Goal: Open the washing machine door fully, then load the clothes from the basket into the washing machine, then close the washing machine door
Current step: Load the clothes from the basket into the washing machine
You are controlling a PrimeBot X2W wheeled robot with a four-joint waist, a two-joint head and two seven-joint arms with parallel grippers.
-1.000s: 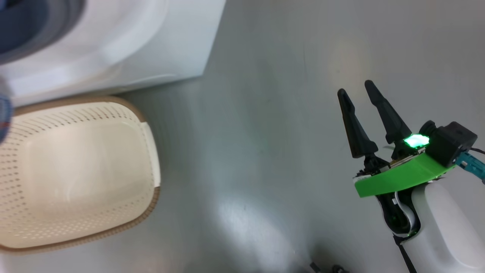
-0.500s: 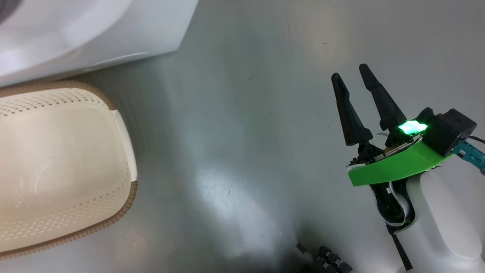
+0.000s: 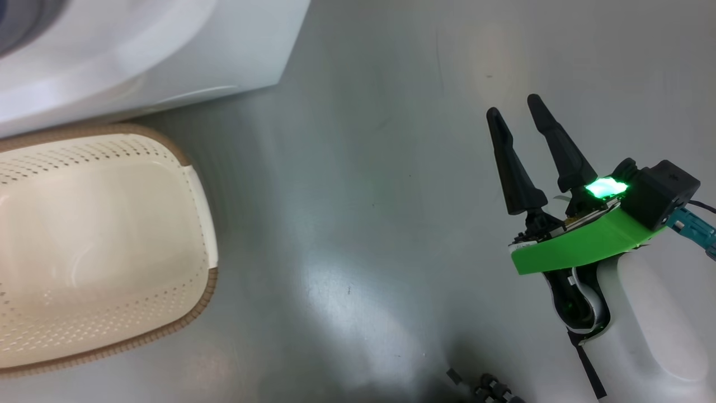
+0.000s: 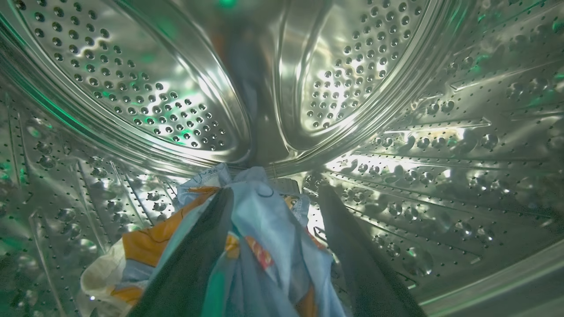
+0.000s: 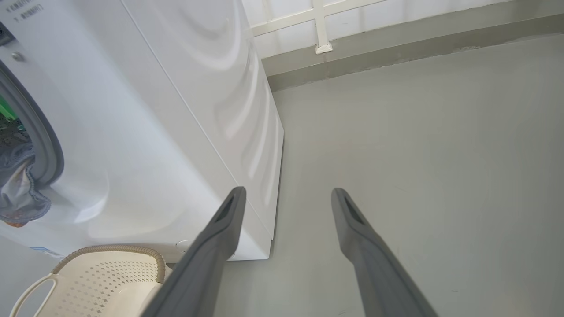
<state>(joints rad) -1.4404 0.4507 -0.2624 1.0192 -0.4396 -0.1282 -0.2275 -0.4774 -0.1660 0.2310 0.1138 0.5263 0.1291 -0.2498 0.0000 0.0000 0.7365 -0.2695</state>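
Release is the step I judge to be in hand. On the left wrist view my left gripper (image 4: 275,190) is deep inside the drum (image 4: 132,88) of the washing machine (image 3: 168,50). Its two fingers are spread apart, and the clothes (image 4: 269,237), light blue with orange print, lie bunched between and over them on the drum's lower wall. Nothing looks pinched, but the fabric drapes on the left finger. I would draw the arm straight back along the finger line, slowly, with a small shake if the cloth rides along. A sideways pull would likely drag it toward the opening.

The basket (image 3: 208,280) sits on the floor (image 3: 363,196) just in front of the machine and looks empty, so I take loading as nearly done. My right gripper (image 3: 513,106) hangs open over bare floor, well apart from the basket, holding nothing.

One worry: on the right wrist view a fold of grey-blue cloth (image 5: 17,193) hangs at the lip of the opening. I would push that inside before swinging the washing machine door shut, or it may catch in the seal.
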